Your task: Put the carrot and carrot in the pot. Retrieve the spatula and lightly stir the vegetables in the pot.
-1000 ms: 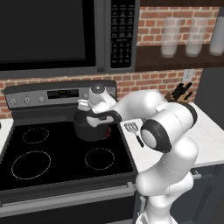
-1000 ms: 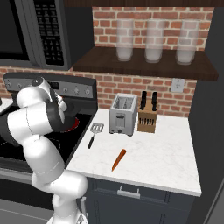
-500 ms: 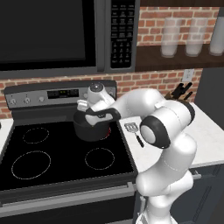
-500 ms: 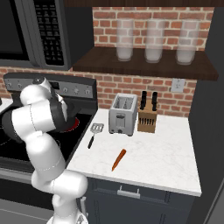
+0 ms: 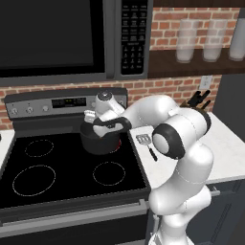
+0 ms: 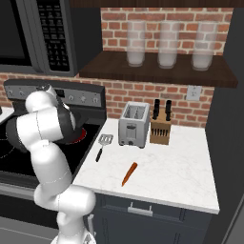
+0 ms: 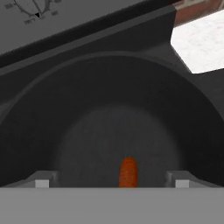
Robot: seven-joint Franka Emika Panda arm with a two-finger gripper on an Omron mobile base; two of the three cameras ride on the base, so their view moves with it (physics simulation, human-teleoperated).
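Observation:
The dark grey pot (image 5: 100, 143) stands on the stove's back right burner. My gripper (image 5: 99, 128) hangs just above its mouth, pointing down into it. In the hand view the gripper (image 7: 113, 183) is open, its fingertips (image 7: 42, 180) set far apart. One orange carrot (image 7: 128, 171) lies on the pot's floor (image 7: 109, 131) between them, touched by neither finger. A second carrot (image 6: 129, 174) lies on the white counter in front of the toaster. The spatula (image 6: 102, 146) rests at the counter's left edge beside the stove, also seen as the spatula (image 5: 146, 144) right of the pot.
A silver toaster (image 6: 133, 125) and a knife block (image 6: 161, 129) stand at the back of the counter (image 6: 181, 171). The burner under the pot glows red (image 6: 80, 136). The stove's control panel (image 5: 67, 103) rises behind the pot and a microwave (image 5: 62, 38) hangs above.
The hand has stayed over the pot while the elbow shifted slightly. The jaws have opened wide, and the carrot now lies loose in the pot.

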